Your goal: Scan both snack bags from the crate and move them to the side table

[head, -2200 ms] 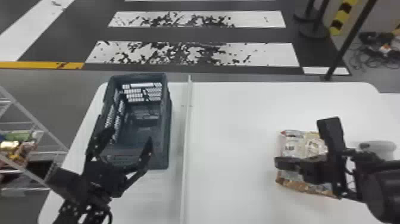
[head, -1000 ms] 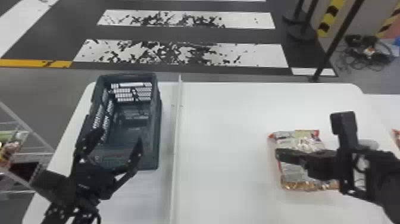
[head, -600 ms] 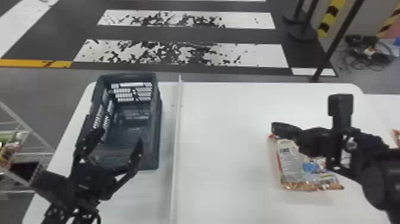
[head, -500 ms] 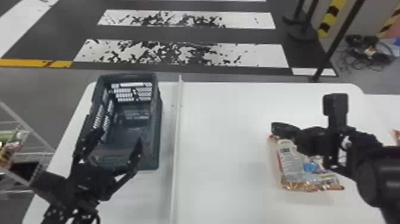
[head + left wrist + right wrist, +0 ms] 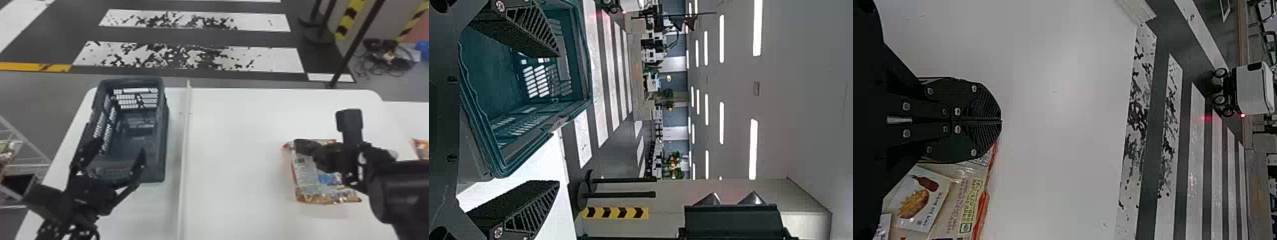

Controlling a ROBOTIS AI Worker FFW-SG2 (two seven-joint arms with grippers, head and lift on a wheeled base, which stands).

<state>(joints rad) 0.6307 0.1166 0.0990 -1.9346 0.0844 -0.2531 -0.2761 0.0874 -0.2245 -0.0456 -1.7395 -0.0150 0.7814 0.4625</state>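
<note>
Crate [image 5: 166,137] edges stand close to a pale strip [image 5: 184,159] running from near to far along the white desk [image 5: 236,127], with only a narrow gap of desktop between them. On the strip's other side, a broad white stretch reaches across to a printed snack bag [image 5: 314,194], giving wide sideways room. More desk lies past the bag's far edge, up to the rounded far-right corner.

The bag lies flat on the desk's right part, a red border along one side. The right gripper [image 5: 299,146] is over its far-left corner, fingers pressed together; whether they touch the wrapper cannot be told. That arm covers the bag's upper right portion, and in the right wrist view the dark gripper body hides more of it, leaving a food picture and the red-edged border in sight.

The left gripper [image 5: 121,147] has its fingers spread at the crate's near end, overlapping the rim in the head view; their height against the rim is hard to judge.

Beyond the desk's right edge, the side table [image 5: 399,116] is cut off by the view, as is the orange-and-red bag [image 5: 423,149] there. A pale object [image 5: 395,154] behind the right arm is too covered to identify.
</note>
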